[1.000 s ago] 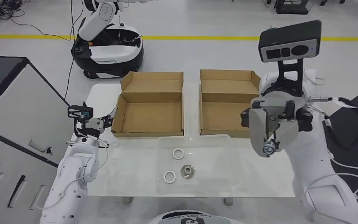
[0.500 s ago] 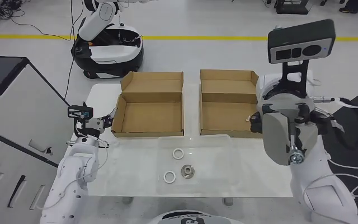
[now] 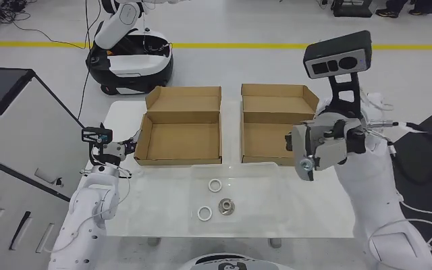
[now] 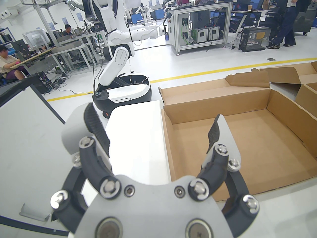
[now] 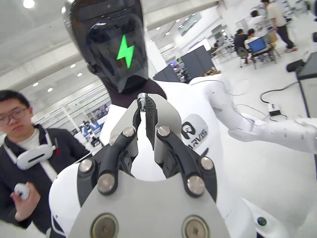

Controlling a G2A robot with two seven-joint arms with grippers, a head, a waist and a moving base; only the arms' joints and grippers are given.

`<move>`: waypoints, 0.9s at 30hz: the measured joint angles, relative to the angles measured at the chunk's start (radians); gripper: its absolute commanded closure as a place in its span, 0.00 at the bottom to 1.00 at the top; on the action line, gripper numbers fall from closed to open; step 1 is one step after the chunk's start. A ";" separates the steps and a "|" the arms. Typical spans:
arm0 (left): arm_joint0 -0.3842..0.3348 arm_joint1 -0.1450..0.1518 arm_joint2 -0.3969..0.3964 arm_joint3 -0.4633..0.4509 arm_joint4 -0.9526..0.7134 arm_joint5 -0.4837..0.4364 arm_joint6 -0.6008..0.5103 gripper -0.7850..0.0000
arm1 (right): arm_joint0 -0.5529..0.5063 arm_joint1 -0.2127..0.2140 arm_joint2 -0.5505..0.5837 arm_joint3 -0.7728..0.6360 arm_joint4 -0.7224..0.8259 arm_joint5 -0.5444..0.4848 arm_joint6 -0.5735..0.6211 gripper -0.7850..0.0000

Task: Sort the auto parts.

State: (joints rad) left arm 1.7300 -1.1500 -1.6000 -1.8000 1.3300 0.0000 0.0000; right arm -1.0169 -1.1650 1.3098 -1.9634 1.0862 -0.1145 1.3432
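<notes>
**Inspector:** State of the claws?

**Assistant:** The right gripper (image 5: 143, 108) pinches a small silver threaded stud (image 5: 141, 102) at its very fingertips. It is turned upward, over the front corner of the right brown cardboard box (image 3: 266, 138). The left gripper (image 4: 153, 125) gapes wide and empty beside the left brown cardboard box (image 3: 182, 142).

**Inspector:** Hazard?

**Assistant:** The tip hold looks marginal. Tilting could drop the stud outside the box, near the white rings (image 3: 215, 185) and grey metal flange (image 3: 225, 205) on the pale table (image 3: 290, 209).
</notes>
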 measured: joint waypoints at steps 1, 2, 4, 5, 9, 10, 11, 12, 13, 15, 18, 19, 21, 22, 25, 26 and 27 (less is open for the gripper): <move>0.000 0.000 0.000 0.000 0.000 0.000 0.000 0.00 | -0.021 0.005 0.028 -0.007 -0.015 0.019 -0.002 1.00; 0.000 0.000 0.000 0.000 0.000 0.000 0.000 0.00 | -0.042 0.010 0.057 -0.014 -0.030 0.039 -0.002 1.00; 0.000 0.000 0.000 0.000 0.000 0.000 0.000 0.00 | -0.091 0.023 0.132 -0.032 -0.067 0.085 -0.002 1.00; 0.000 0.000 0.000 0.000 0.000 0.000 0.000 0.00 | -0.112 0.028 0.165 -0.038 -0.088 0.107 -0.002 1.00; 0.000 0.000 0.000 0.000 0.000 0.000 0.000 0.00 | -0.193 0.057 0.321 -0.072 -0.226 0.250 0.002 1.00; 0.000 0.000 0.000 0.000 0.000 0.000 0.000 0.00 | -0.202 0.063 0.351 -0.082 -0.262 0.285 0.008 1.00; 0.000 0.000 0.000 0.000 0.000 0.000 0.000 0.00 | -0.208 0.070 0.379 -0.091 -0.302 0.320 0.018 1.00; 0.000 0.000 0.000 0.000 0.000 0.000 0.000 0.00 | -0.210 0.079 0.412 -0.102 -0.358 0.370 0.036 1.00; 0.000 0.000 0.000 0.000 0.000 0.000 0.000 0.00 | -0.208 0.087 0.433 -0.108 -0.399 0.407 0.051 1.00; 0.000 0.000 0.000 0.000 0.000 0.000 0.000 0.00 | -0.192 0.106 0.462 -0.118 -0.509 0.491 0.094 1.00; 0.000 0.000 0.000 0.000 0.000 0.000 0.000 0.00 | -0.164 0.142 0.442 -0.111 -0.646 0.509 0.091 1.00; 0.000 0.000 0.000 0.000 0.000 0.000 0.000 0.00 | -0.153 0.156 0.432 -0.106 -0.681 0.504 0.090 1.00; 0.000 0.000 0.000 0.000 0.000 0.000 0.000 0.00 | -0.119 0.192 0.404 -0.086 -0.766 0.494 0.096 1.00; 0.000 0.000 0.000 0.000 0.000 0.000 0.000 0.00 | -0.101 0.207 0.391 -0.073 -0.794 0.493 0.098 1.00; 0.000 0.000 0.000 0.000 0.000 0.000 0.000 0.00 | -0.024 0.263 0.333 -0.020 -0.886 0.485 0.107 1.00; 0.000 0.000 0.000 0.000 0.000 0.000 0.000 0.00 | 0.004 0.279 0.310 -0.001 -0.907 0.484 0.108 1.00; 0.000 0.000 0.000 0.000 0.000 0.000 0.000 0.00 | 0.044 0.301 0.275 0.023 -0.941 0.480 0.111 1.00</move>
State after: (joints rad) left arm 1.7300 -1.1500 -1.6000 -1.8000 1.3300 0.0000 0.0000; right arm -0.9728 -0.8643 1.5845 -1.9400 0.1450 0.3660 1.4545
